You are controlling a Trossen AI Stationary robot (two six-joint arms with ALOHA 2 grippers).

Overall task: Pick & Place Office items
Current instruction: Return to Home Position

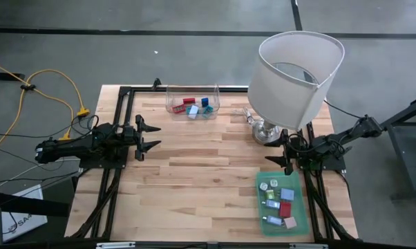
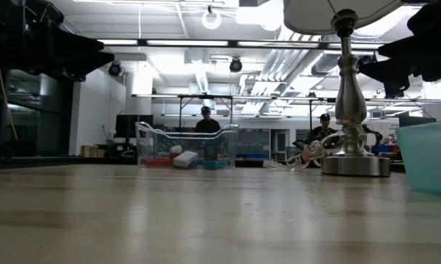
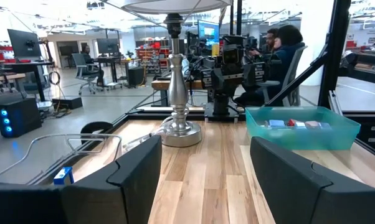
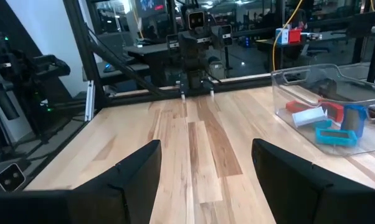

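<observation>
High view: wood tabletop (image 1: 194,187) w/ one dark arm at ea. side edge. Big white lamp (image 1: 298,69) stands by the far-right corner, shade tilted, chrome base on the wood. Left arm lies along the left edge. The left pincer (image 1: 153,135) is over the wood just inside that edge, fingers spread wide, nothing btwn them. Right arm sits at the right edge beside the lamp base. The right pincer (image 1: 274,153) is likewise wide open & empty, near the green bin's far end. Wrist views agree: both finger pairs well apart, nothing held in the gap. Green bin (image 1: 258,204) rests along the right edge toward the near-right corner. It holds several office items (image 1: 285,209): red, blue & pale pcs, some touching. Clear bin (image 1: 170,100) sits at the middle of the far edge w/ a few more pcs inside: red, blue, light blue, teal.
</observation>
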